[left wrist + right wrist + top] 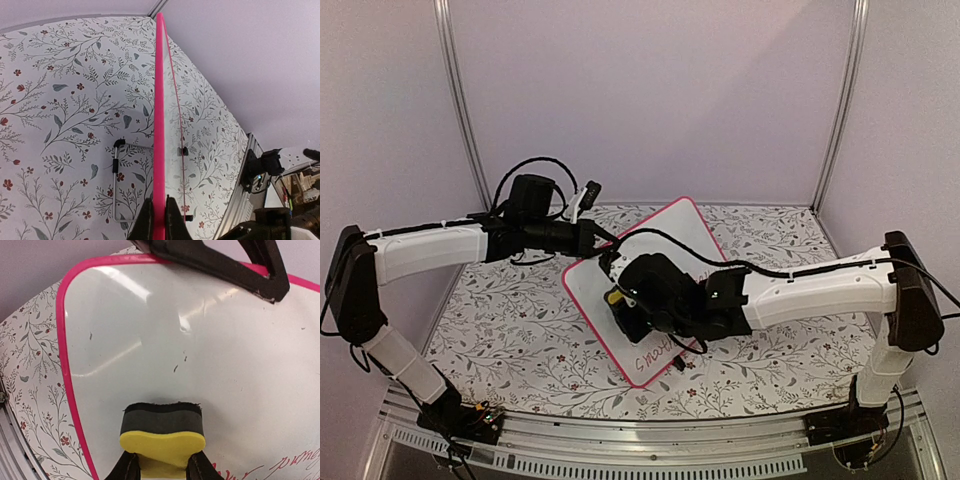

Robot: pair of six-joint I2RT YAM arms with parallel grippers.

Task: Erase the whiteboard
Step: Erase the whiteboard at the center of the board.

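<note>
whiteboard [665, 240] sits tilted at centre, long axis running far-right to near. left gripper [159, 212] is clenched on its pink frame [159, 125]. right gripper [162, 467] grasps the eraser [162, 427], felt against the board. red writing [660, 357] lies nearward of the eraser, so the right arm is closer.

The left arm [425, 250] and right arm [820, 290] had white link covers and black joint housings. A black cable [770, 273] ran loose along each forearm.

Pale lilac walls [650, 100], floral-patterned table [520, 330]
</note>
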